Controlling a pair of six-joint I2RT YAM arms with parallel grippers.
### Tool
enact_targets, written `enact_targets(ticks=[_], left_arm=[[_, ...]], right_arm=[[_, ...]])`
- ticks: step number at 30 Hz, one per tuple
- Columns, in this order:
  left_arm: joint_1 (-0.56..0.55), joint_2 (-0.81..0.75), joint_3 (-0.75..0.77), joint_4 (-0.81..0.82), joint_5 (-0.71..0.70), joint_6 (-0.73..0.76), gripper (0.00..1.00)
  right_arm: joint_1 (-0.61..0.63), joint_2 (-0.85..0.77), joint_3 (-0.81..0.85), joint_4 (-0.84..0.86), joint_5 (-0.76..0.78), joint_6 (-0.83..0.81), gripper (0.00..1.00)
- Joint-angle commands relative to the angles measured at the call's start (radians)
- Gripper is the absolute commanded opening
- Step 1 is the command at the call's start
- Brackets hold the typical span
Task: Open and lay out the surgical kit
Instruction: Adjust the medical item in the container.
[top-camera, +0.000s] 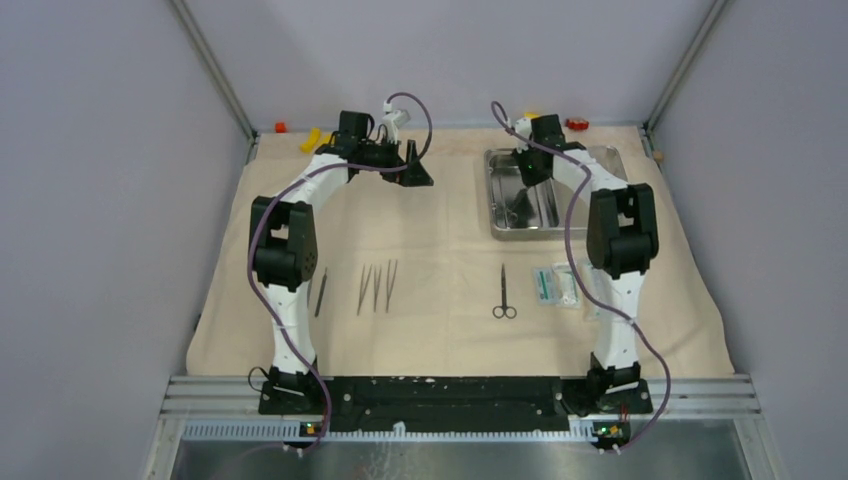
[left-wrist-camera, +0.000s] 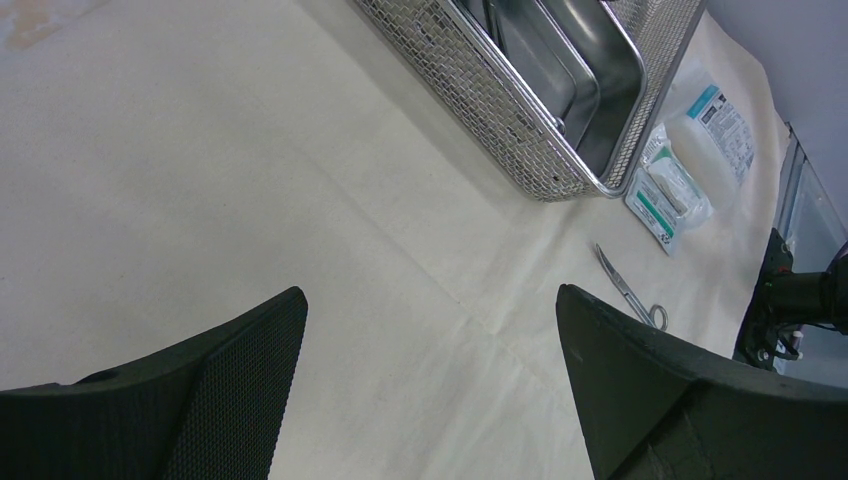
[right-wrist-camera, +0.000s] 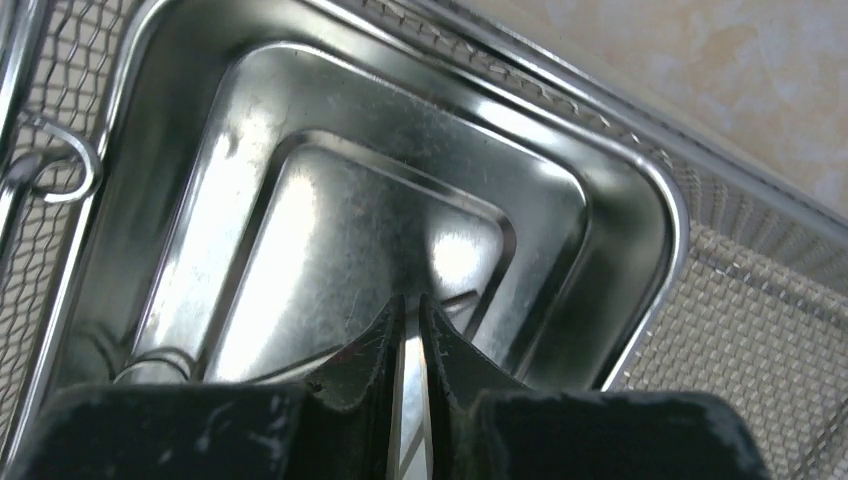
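Right end effector (right-wrist-camera: 411, 305) clenched to a slit, arm arched down into steel tray (right-wrist-camera: 300, 200); left end effector (left-wrist-camera: 430, 295) released. Scissors (top-camera: 504, 292) point toward desk's (top-camera: 720, 385) far edge.

Plain beige cloth wrap (top-camera: 440, 250) fills the middle of the frame. The steel tray (right-wrist-camera: 300, 200) is shiny silver, and the wire basket (left-wrist-camera: 470, 90) around it shows a fine silver woven grid. The packets (top-camera: 556, 285) are white and teal. At upper left are a yellow block (top-camera: 314, 139) and a red block (top-camera: 280, 127).

right arm (top-camera: 620, 235) hides part of the steel tray (top-camera: 500, 225), thin tools (top-camera: 377, 288) too small to tell apart
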Motion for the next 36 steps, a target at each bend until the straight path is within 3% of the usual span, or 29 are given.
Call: enact_targets(ticks=[1, 11, 36], left_arm=[[0.004, -0.009, 0.017, 0.027, 0.03, 0.002, 0.99], [0.004, -0.011, 0.001, 0.041, 0.038, -0.009, 0.99], [0.009, -0.017, -0.011, 0.044, 0.036, 0.0, 0.99]], right_arm=[[0.0, -0.174, -0.095, 0.072, 0.004, 0.014, 0.1], [-0.008, -0.262, -0.277, 0.086, -0.015, 0.007, 0.1], [-0.007, -0.068, -0.128, 0.023, -0.066, 0.019, 0.1]])
